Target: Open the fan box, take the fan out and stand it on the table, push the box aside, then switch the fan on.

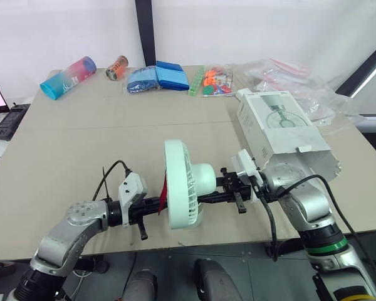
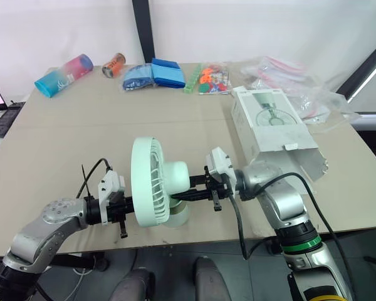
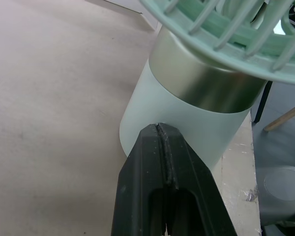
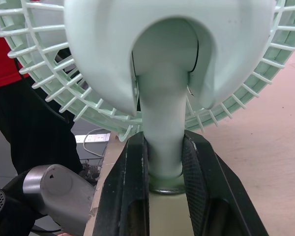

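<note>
Head views: a beige table (image 1: 81,144) carries the whole scene. On its right side the white fan box (image 1: 279,128) lies flat, printed face up, its near end open with the flaps spread. Left of the box, close to the near edge, the pale green fan (image 2: 151,182) stands upright on its base. Its round grille (image 1: 175,183) faces left and its motor housing points right. The two arms reach in from either side, so the fan sits between them.

Right wrist view: the right gripper (image 4: 163,140) is clenched on the fan's neck (image 4: 162,113) just above the base, one black finger on each side. The head views show the arm but not this grip.

Left wrist view: the left gripper (image 3: 160,130) has its fingers pressed together with nothing between them. Their tips lie against the side wall of the cylindrical base (image 3: 187,123), which stands right at the table's near edge.

Along the far edge, from left to right, lie a pink-and-blue tumbler (image 1: 67,77) on its side, a small can (image 1: 117,68), blue packets (image 1: 158,77), coloured small items (image 1: 212,81) and clear plastic bags (image 1: 288,75).
</note>
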